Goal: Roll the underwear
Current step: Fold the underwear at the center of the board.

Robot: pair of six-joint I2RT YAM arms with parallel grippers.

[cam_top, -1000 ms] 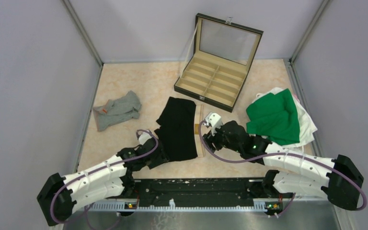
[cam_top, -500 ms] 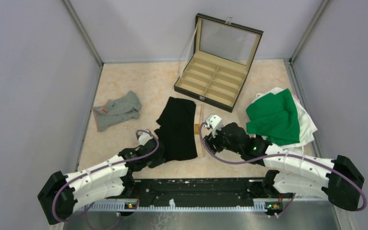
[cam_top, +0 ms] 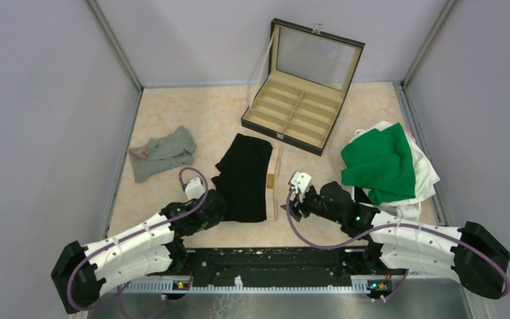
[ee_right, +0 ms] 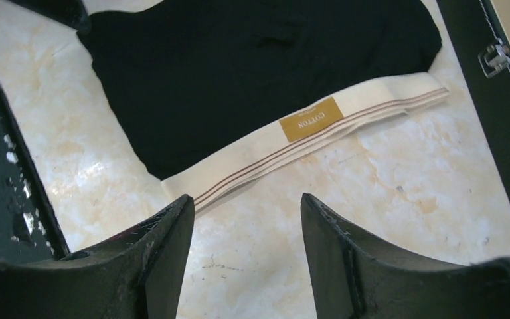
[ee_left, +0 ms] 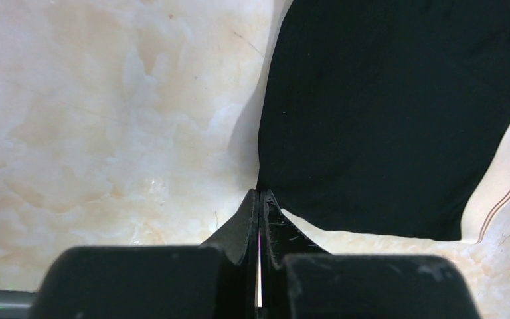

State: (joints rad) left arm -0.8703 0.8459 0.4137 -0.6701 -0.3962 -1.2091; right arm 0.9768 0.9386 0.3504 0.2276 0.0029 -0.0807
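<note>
Black underwear (cam_top: 242, 183): lies flat on the worktop (cam_top: 192, 113) on the near side of the case (cam_top: 282, 135). Its cream waistband (ee_right: 372, 109) runs from the case's latch towards us.
Grey underwear (cam_top: 163, 153): crumpled, well left of the case.
Left pincer (ee_left: 260, 196): pressed together at the black hem corner far from the case. We cannot tell if cloth is caught.
Right pincer (ee_right: 246, 199): spread, holding nothing, just off the waistband's end far from the case.
Risk: we judge a thin or missed pinch would slip on lifting. With one side held only, the roll could skew or drag the garment.
</note>
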